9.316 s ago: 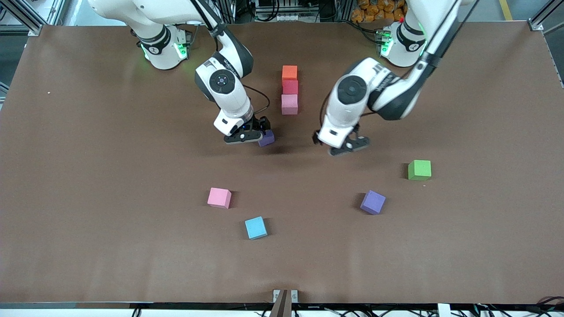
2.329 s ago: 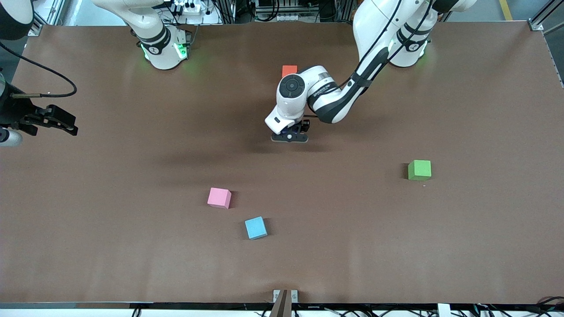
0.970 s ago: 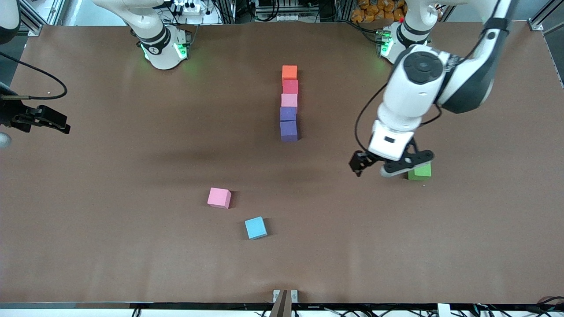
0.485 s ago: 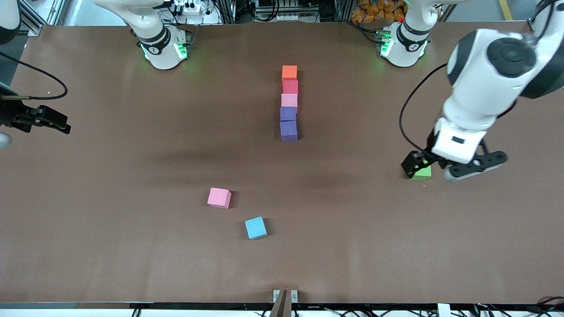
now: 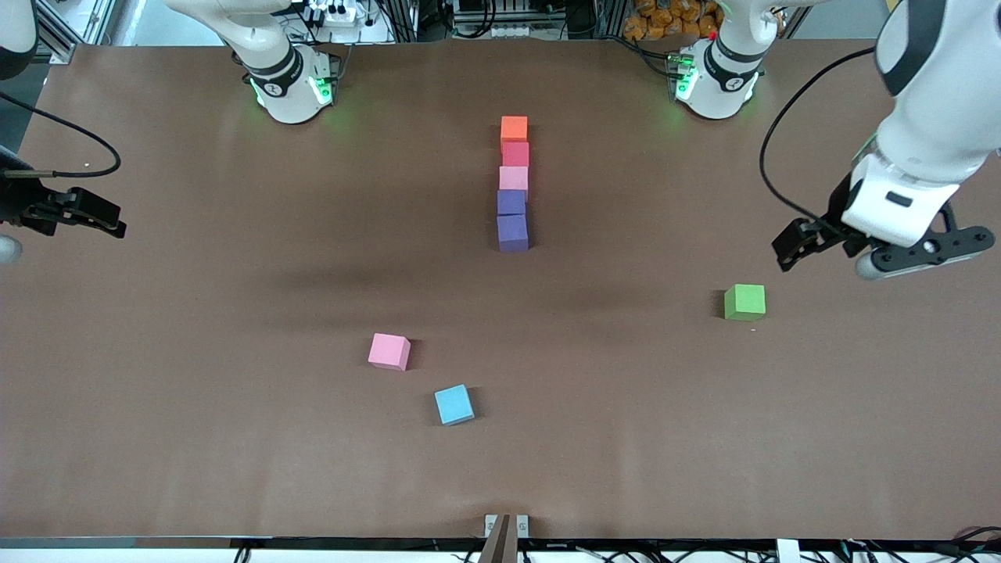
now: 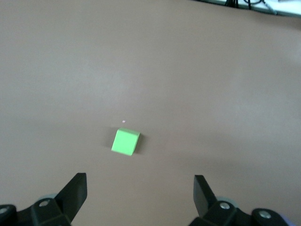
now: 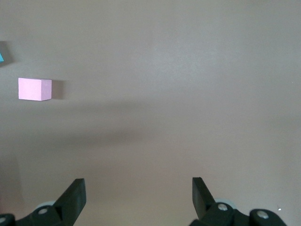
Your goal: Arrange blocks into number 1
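Five blocks lie in one straight touching column mid-table: orange (image 5: 514, 127) nearest the robots' bases, then red (image 5: 515, 153), pink (image 5: 514, 177), purple (image 5: 511, 202) and a second purple (image 5: 512, 232). My left gripper (image 5: 860, 246) hangs open and empty over bare table at the left arm's end, up in the air. In the left wrist view the left gripper (image 6: 140, 188) holds nothing between its fingers. My right gripper (image 5: 86, 219) waits open and empty over the table's edge at the right arm's end; the right wrist view shows the pink cube and a corner of the light blue cube.
A green cube (image 5: 744, 302) (image 6: 125, 142) sits on the table close to the left gripper. A loose pink cube (image 5: 389, 351) (image 7: 34, 89) and a light blue cube (image 5: 454, 404) lie nearer the front camera than the column.
The left gripper, which earlier set the second purple block at the column's near end, has swung from near the column toward the green cube. The right arm has risen and moved away from the column.
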{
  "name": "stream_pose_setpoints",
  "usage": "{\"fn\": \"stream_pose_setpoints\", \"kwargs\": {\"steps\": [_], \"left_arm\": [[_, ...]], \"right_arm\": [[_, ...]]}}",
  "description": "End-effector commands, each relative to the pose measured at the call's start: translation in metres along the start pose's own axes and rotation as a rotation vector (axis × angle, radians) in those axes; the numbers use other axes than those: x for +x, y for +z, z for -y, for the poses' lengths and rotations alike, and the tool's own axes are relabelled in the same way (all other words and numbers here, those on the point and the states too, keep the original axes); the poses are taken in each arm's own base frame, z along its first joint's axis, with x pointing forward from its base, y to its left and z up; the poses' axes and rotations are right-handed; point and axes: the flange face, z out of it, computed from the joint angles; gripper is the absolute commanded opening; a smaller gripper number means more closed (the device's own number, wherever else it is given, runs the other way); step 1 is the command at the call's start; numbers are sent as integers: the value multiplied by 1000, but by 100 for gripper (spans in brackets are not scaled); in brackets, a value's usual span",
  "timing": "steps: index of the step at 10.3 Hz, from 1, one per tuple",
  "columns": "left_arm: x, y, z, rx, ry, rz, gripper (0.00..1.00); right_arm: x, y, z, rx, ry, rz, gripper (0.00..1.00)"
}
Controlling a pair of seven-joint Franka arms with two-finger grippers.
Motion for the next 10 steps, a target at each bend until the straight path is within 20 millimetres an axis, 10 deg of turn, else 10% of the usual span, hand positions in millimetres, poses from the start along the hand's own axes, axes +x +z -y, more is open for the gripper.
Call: {"fn": "stream_pose_setpoints", "kwargs": {"steps": [1, 10], "left_arm": [[-11, -21, 12, -21, 17, 20, 100], [-18, -47, 59, 6, 169, 103, 100]], "right_arm": [[2, -3, -1, 5, -6, 2, 100], [2, -3, -1, 5, -7, 2, 100]]}}
